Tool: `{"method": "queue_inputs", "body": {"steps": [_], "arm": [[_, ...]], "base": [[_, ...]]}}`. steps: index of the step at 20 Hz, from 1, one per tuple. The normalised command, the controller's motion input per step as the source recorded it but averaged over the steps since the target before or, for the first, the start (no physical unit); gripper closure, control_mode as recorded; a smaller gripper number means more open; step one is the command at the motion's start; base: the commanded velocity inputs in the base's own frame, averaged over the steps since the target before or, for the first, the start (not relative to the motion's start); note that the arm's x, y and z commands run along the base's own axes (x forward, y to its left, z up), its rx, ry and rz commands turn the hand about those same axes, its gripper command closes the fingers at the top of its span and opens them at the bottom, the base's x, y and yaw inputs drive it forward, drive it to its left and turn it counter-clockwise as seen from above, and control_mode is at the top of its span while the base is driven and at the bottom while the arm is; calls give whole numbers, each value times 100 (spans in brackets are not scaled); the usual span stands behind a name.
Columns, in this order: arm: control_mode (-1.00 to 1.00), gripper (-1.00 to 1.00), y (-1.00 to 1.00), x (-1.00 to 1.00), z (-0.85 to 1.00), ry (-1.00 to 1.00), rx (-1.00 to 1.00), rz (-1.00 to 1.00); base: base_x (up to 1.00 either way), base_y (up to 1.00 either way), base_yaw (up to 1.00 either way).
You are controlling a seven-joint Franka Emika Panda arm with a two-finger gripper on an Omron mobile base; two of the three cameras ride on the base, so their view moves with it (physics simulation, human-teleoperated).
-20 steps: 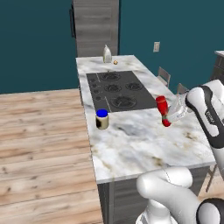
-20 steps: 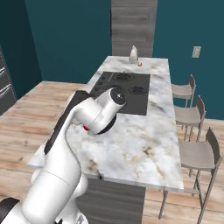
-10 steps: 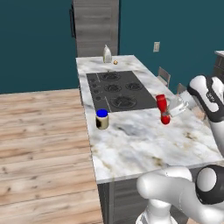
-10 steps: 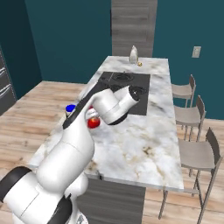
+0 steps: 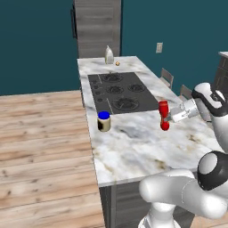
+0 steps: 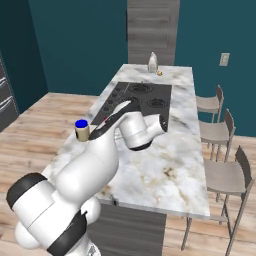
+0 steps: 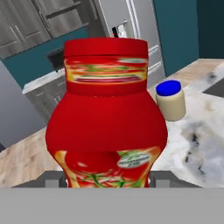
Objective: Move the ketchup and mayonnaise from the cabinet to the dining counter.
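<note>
Ketchup [image 7: 107,113]: glossy red squeeze bottle, narrowed waist, broad red cap, tomato label; centre of hand view, held upright above dining counter [image 5: 133,151], right of centre in left base view, just below cooktop [image 5: 121,91]. Counter top white-grey veined marble; cooktop flat black, four round burners. Mayonnaise [image 5: 103,121]: squat cream jar, round blue lid, left edge of counter, apart from ketchup. Gripper [image 5: 171,117] reaches in from right, arm bent at elbow, wrist roughly level; fingers closed around bottle's waist.
</note>
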Motion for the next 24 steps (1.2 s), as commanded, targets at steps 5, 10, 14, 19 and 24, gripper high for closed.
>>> {"method": "queue_inputs", "body": {"steps": [5,10,14,19,24], "arm": [[-100,100,0,8,-34,0,12,0],[-100,100,0,9,-18,4,0,0],[-100,100,0,3,-10,4,0,0],[-100,100,0,0,-25,1,0,0],[-100,100,0,0,-36,0,0,0]], "base": [[0,0,0],[0,0,0],[0,0,0],[0,0,0],[0,0,0]]}}
